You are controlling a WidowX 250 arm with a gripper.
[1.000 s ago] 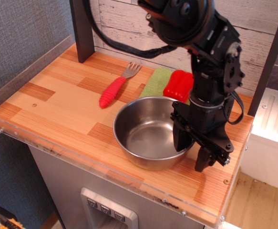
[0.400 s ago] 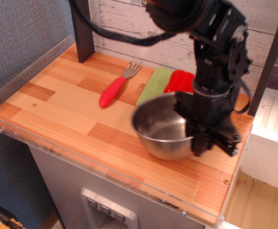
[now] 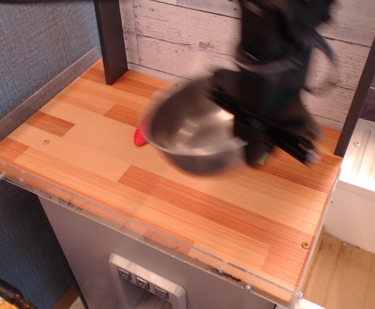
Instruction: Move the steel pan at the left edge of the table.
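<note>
The steel pan [image 3: 190,138], a deep shiny round bowl, hangs blurred above the middle of the wooden table [image 3: 193,206], clear of its surface. My gripper [image 3: 245,141] is shut on the pan's right rim, with the black arm rising above it. The pan and arm hide the fork, the green cloth and the red pepper almost wholly. Motion blur softens the pan and the gripper.
A red fork handle [image 3: 139,135] peeks out at the pan's left edge. A dark post [image 3: 110,38] stands at the back left. A clear plastic lip [image 3: 39,87] runs along the table's front edge. A white cabinet [image 3: 370,187] stands to the right.
The gripper closed on the pan's right rim, lifted it off the table and carried it up and to the left, so that it now covers the fork, cloth and pepper.
</note>
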